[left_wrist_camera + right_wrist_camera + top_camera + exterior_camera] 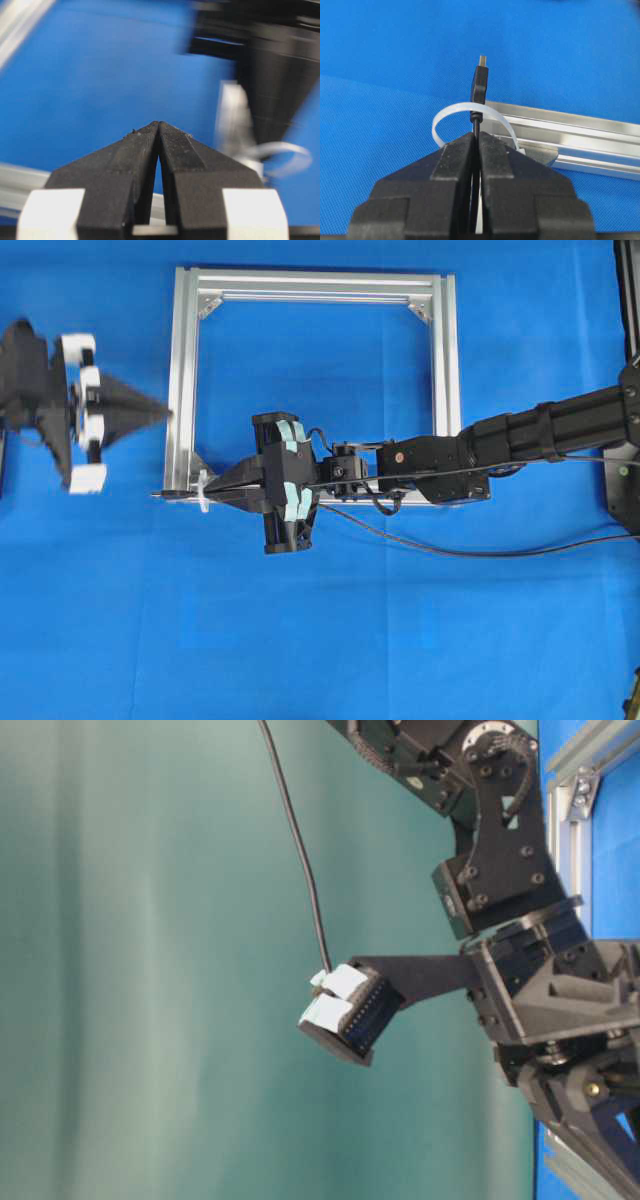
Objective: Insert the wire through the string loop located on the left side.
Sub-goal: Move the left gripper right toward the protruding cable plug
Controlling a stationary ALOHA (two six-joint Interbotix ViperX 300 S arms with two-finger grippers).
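Right gripper (476, 137) clamped on the wire (479, 85) at the frame's (183, 370) lower left corner; plug tip pokes through the string loop (451, 112). Left gripper (160, 414) closed, empty, just left of the frame's left rail.

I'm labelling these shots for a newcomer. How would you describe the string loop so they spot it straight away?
Find the square aluminium frame on the blue cloth. At its lower left corner, just ahead of the right tool, arches the string loop. It is thin, white and curved, while the brackets nearby are metal, and the wire passes through it.
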